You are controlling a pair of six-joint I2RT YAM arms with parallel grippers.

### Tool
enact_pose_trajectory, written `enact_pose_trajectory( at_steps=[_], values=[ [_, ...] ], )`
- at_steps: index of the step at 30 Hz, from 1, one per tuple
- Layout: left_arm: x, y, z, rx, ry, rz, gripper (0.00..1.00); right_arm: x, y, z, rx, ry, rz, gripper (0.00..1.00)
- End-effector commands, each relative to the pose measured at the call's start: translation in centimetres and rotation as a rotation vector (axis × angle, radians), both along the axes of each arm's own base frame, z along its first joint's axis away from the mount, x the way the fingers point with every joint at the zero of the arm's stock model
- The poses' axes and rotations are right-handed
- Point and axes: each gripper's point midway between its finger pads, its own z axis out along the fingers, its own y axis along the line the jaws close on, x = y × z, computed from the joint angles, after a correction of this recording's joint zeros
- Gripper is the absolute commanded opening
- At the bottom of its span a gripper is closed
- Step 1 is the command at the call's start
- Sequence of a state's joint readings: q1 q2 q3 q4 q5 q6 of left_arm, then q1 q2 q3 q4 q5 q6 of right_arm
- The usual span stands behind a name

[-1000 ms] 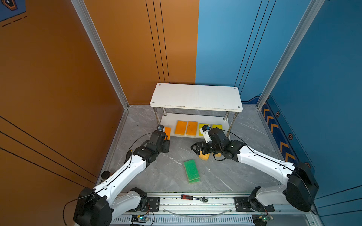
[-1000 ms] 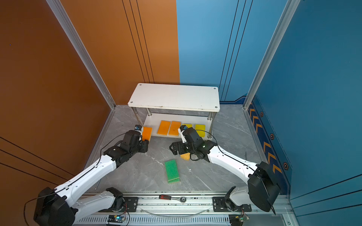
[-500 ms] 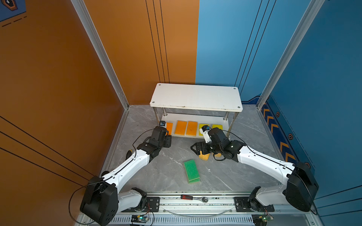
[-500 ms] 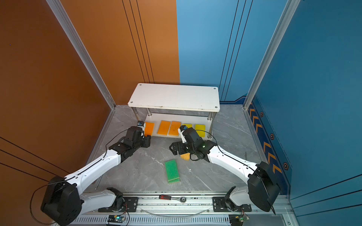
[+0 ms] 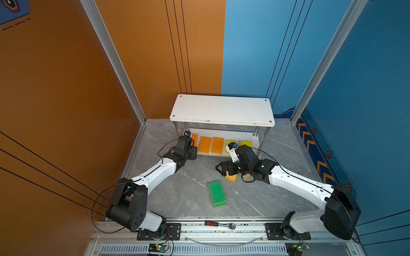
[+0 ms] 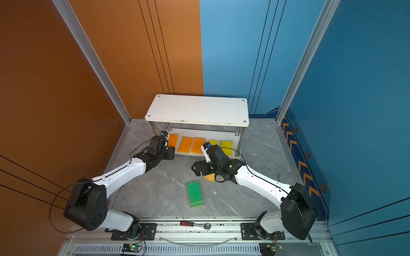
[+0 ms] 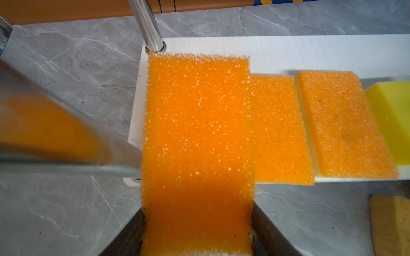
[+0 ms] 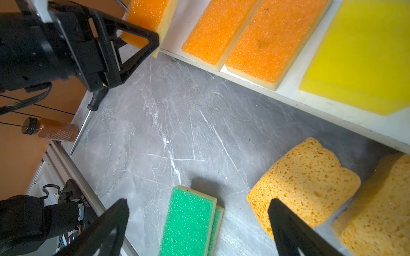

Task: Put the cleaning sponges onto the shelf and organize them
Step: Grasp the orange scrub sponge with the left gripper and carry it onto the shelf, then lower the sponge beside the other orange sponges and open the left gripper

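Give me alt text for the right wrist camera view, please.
The left gripper holds an orange-topped sponge at the end of the shelf's lower board, beside two orange sponges and a yellow sponge. On the grey table lie two stacked green sponges and two porous sponges.

Scene has 3 orange-top sponges (image 8: 206,31), 2 plain yellow sponges (image 6: 226,147), 2 green-top sponges (image 8: 188,221), 2 porous yel-orange sponges (image 8: 304,181), 1 shelf (image 5: 221,108).

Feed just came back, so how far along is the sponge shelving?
Done: two orange sponges and two yellow sponges lie on the shelf, lower board. In hand: the left gripper holds a third orange sponge at that board's left end. Left: two stacked green sponges and two porous sponges on the table, near the open right gripper.
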State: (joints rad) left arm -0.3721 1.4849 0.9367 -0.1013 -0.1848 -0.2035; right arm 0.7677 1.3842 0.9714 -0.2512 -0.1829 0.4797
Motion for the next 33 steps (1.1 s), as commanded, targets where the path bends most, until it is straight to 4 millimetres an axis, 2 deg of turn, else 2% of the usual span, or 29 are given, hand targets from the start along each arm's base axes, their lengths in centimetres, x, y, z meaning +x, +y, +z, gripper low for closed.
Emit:
enact_pose_trajectory(
  at_steps=[1,8,12,33],
  values=[
    [1.5,-0.6,0.3,-0.017,-0.011,-0.026,0.65,0.1,0.4,0.9,0.023,-0.005,-0.005,0.97],
    [3.1,-1.2,-1.8,-0.026,0.026,-0.036,0.65,0.3,0.4,1.0,0.017,-0.003,-0.011,0.97],
    [4.1,-1.5,-1.5,-0.032,0.019,-0.039,0.65,0.4,0.4,1.1,0.013,-0.007,-0.017,0.97],
    [3.4,-0.6,-2.5,-0.014,0.053,-0.041,0.66,1.0,1.3,0.8,0.012,0.003,-0.006,0.97]
  ],
)
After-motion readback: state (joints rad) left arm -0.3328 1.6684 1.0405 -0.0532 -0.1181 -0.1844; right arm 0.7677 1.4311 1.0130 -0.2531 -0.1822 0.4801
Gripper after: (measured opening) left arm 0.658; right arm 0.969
